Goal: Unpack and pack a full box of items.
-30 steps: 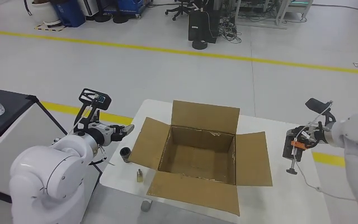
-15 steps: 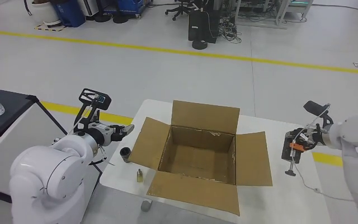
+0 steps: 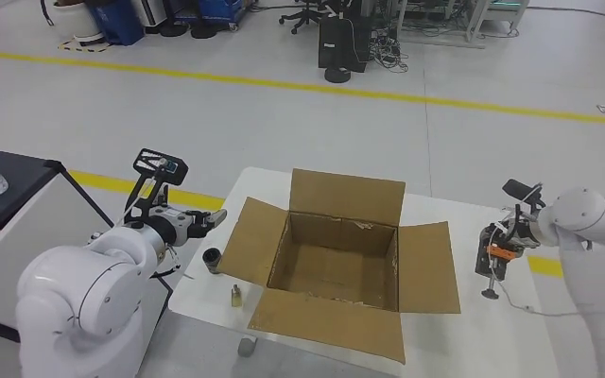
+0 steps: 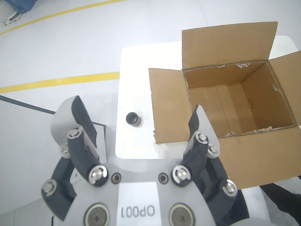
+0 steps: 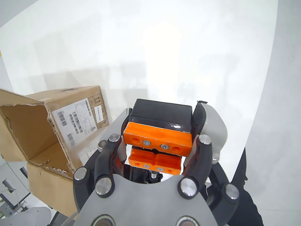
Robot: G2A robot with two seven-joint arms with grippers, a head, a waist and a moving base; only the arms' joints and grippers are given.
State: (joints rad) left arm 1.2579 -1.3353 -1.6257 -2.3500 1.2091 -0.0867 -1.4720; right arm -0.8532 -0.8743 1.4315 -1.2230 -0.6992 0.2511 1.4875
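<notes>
An open, empty cardboard box (image 3: 336, 260) stands with its flaps spread in the middle of the white table (image 3: 269, 184). To the box's right, my right gripper (image 3: 504, 244) is shut on a black and orange clamp (image 3: 493, 257) just above the table; its screw handle hangs down. In the right wrist view the clamp (image 5: 160, 128) sits between the gripper (image 5: 162, 118) fingers, with the box (image 5: 47, 123) beside it. My left gripper (image 3: 214, 219) hovers open off the table's left edge. In its wrist view the left gripper (image 4: 136, 105) holds nothing, above a black cylinder (image 4: 133, 119).
The black cylinder (image 3: 212, 259) stands upright on the table left of the box. A small bottle (image 3: 236, 297) stands near the front left corner. A dark cabinet top (image 3: 24, 189) lies left of the table. Bare table shows right of the box (image 3: 473, 317).
The right arm has drawn in slightly toward the box and lowered a little with the clamp held. The left arm has kept still.
</notes>
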